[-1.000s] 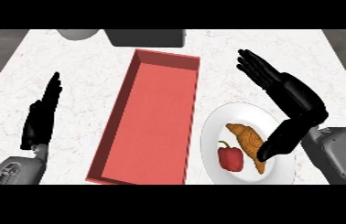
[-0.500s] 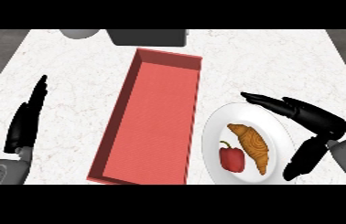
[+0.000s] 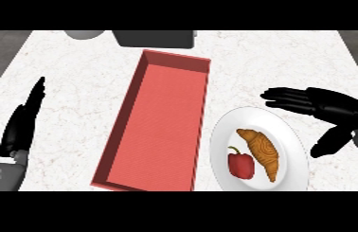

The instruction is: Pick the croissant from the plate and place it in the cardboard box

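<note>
A golden-brown, ridged croissant (image 3: pixel 261 153) lies on the round white plate (image 3: pixel 293 136) at the lower right of the pale marbled counter (image 3: pixel 77 84). Its long axis runs diagonally, one tip pointing up and left toward the plate's far rim, the other down and right toward the near rim. Just beside it, to its left, sits a small red bell pepper (image 3: pixel 241 163). The long, open, reddish cardboard box (image 3: pixel 159 122) lies left of the plate, close to its rim. The black right hand (image 3: pixel 318 105) hovers by the plate's right edge, fingers spread and holding nothing, apart from the croissant. The black left hand (image 3: pixel 22 124) rests open at the left edge, fingers straight.
</note>
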